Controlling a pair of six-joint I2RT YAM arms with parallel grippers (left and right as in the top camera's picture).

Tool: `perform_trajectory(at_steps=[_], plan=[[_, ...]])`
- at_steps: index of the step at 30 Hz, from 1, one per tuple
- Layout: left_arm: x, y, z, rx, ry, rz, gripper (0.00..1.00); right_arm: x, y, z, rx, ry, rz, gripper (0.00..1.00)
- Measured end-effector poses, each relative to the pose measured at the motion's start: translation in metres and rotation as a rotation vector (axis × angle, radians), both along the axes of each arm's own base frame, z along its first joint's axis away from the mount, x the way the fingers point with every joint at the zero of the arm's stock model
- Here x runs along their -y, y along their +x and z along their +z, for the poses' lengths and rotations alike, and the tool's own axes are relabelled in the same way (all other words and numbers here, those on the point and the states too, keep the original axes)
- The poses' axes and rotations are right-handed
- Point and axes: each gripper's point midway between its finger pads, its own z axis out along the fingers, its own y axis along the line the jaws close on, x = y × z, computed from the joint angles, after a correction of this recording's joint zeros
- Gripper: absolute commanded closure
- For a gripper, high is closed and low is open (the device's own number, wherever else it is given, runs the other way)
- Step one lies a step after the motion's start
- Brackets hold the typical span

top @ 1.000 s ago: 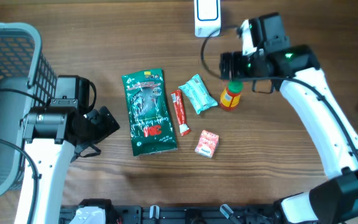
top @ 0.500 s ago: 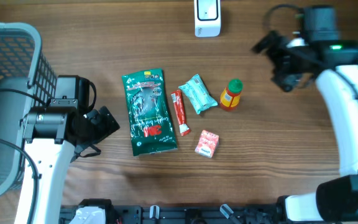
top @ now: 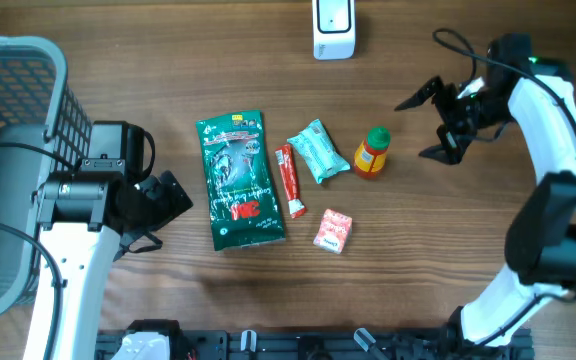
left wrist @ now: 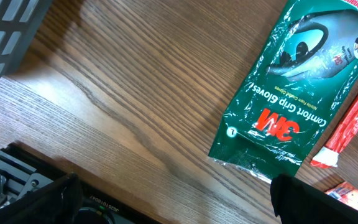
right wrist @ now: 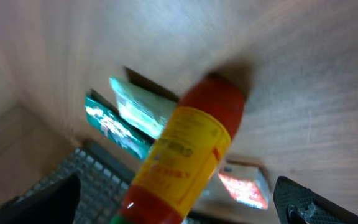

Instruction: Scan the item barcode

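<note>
The left arm (top: pixel 64 268) ran up from the near left edge as a white link ending in a black wrist block (top: pixel 100 172). The left gripper (top: pixel 174 206) pointed almost straight down, well above the table, with its jaws spread fully apart. In the left wrist view only its two dark fingertips (left wrist: pixel 294 198) showed, in the bottom corners. The right arm (top: pixel 556 150) climbed from the near right edge through a dark elbow (top: pixel 556 232), then bent back along a white link to its wrist (top: pixel 513 58). The right gripper (top: pixel 420 126) faced left, its black fingers (top: pixel 415 98) splayed wide.
</note>
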Motion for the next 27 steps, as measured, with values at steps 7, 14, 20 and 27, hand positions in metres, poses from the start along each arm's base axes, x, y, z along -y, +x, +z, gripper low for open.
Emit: perform_trajectory(at_steps=[7,14,20,27], plan=[[0.000,0.000,0.000,0.000,0.000,0.000,0.00,-0.029,-0.016,-0.061,-0.216,0.217,0.047,0.00],[0.000,0.000,0.000,0.000,0.000,0.000,0.00,-0.037,-0.015,-0.058,-0.185,0.291,0.069,0.00],[0.000,0.000,0.000,0.000,0.000,0.000,0.00,-0.067,-0.012,-0.058,-0.131,0.300,0.150,0.00],[0.000,0.000,0.000,0.000,0.000,0.000,0.00,-0.093,-0.019,-0.059,-0.167,0.291,0.182,0.24]])
